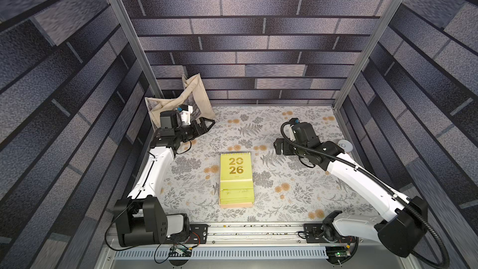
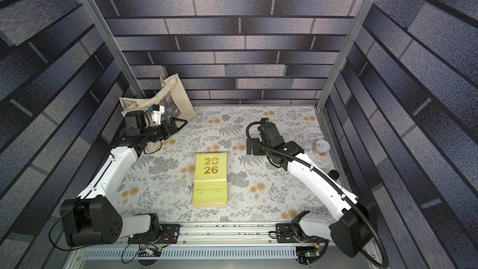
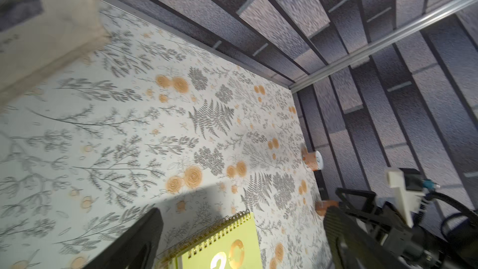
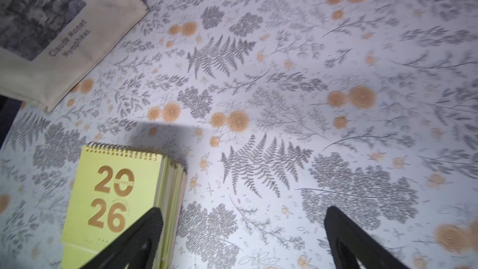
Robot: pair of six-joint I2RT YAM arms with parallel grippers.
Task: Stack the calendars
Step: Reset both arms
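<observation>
The calendars [image 1: 236, 177] lie in one flat pile at the middle of the floral table in both top views. The top one [image 2: 210, 169] is lime-green with a gold "2026" cover and a spiral edge at the far end. More green edges and a peach one show at the near end. My left gripper [image 1: 210, 123] hovers open by the back left corner, well away from the pile. My right gripper [image 1: 277, 146] stands open to the right of the pile's far end. Nothing sits between either pair of fingers, as the left wrist view [image 3: 241, 214] and the right wrist view [image 4: 244, 210] show.
A cream tote bag [image 1: 181, 97] with a grey print leans in the back left corner, right behind the left gripper. A small can [image 2: 321, 147] with a white lid and a black cap [image 2: 334, 174] stand by the right wall.
</observation>
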